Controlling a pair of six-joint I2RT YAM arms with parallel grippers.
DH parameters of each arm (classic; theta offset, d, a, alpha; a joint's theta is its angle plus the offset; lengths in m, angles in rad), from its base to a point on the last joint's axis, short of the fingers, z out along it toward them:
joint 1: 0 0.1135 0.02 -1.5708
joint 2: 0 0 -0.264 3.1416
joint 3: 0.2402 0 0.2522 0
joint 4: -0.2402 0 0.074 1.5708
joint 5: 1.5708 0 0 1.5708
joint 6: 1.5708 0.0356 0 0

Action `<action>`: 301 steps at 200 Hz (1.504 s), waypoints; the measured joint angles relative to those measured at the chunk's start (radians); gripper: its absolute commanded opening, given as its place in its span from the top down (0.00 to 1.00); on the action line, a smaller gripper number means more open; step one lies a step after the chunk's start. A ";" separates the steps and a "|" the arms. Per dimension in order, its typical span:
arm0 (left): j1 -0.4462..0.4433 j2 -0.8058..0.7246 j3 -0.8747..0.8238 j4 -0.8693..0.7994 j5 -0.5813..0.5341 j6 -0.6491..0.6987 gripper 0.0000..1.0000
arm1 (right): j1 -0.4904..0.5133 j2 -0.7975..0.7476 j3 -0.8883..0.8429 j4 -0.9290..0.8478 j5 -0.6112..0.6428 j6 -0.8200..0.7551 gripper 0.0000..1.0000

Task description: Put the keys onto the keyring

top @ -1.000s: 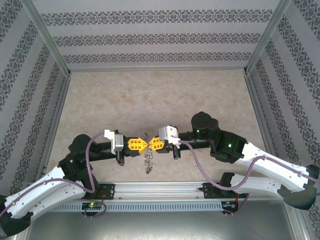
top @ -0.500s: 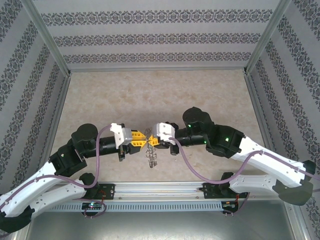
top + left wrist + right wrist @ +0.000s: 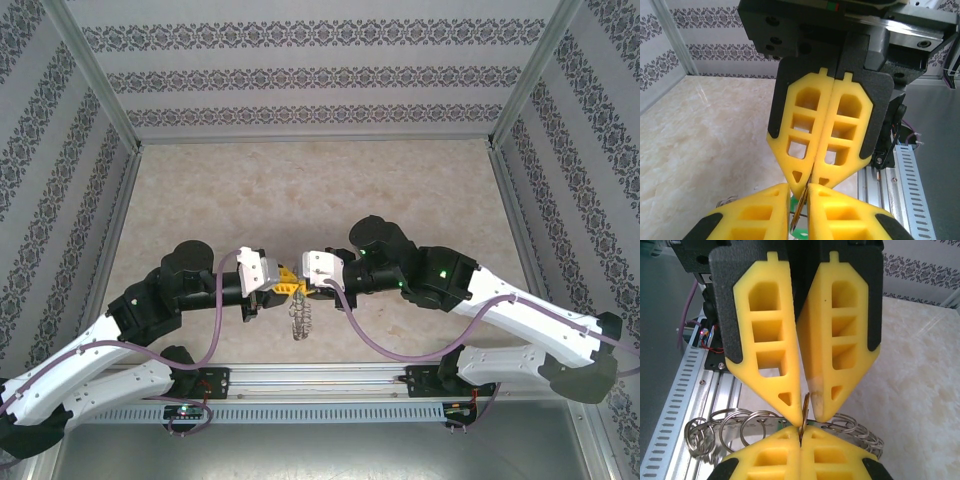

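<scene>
No legible text, label, brand, number or sign in any view. Walls (image 3: pixel 320 75), far, left and right: repeating ornamental bands, no lettering.
</scene>
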 measured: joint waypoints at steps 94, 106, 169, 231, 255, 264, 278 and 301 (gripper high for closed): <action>-0.001 -0.024 -0.011 -0.029 0.000 0.034 1.00 | 0.000 -0.002 0.000 0.000 -0.014 -0.006 1.00; -0.001 -0.037 -0.023 -0.014 0.003 0.034 1.00 | 0.000 -0.002 0.000 0.004 -0.020 -0.006 1.00; -0.001 -0.138 -0.180 0.241 0.051 -0.082 1.00 | 0.006 -0.045 -0.024 0.073 -0.069 0.006 0.80; -0.001 -0.153 -0.277 0.460 0.088 -0.196 1.00 | 0.006 -0.063 -0.037 0.101 -0.082 0.014 0.79; -0.001 -0.171 -0.295 0.491 0.091 -0.219 1.00 | 0.006 -0.073 -0.054 0.124 -0.083 0.030 0.81; -0.001 -0.179 -0.296 0.495 0.091 -0.225 1.00 | 0.006 -0.078 -0.063 0.130 -0.083 0.034 0.81; -0.001 -0.194 -0.296 0.497 0.091 -0.233 1.00 | 0.006 -0.083 -0.071 0.134 -0.083 0.039 0.83; -0.001 -0.209 -0.297 0.502 0.091 -0.245 1.00 | 0.006 -0.086 -0.076 0.143 -0.083 0.048 0.86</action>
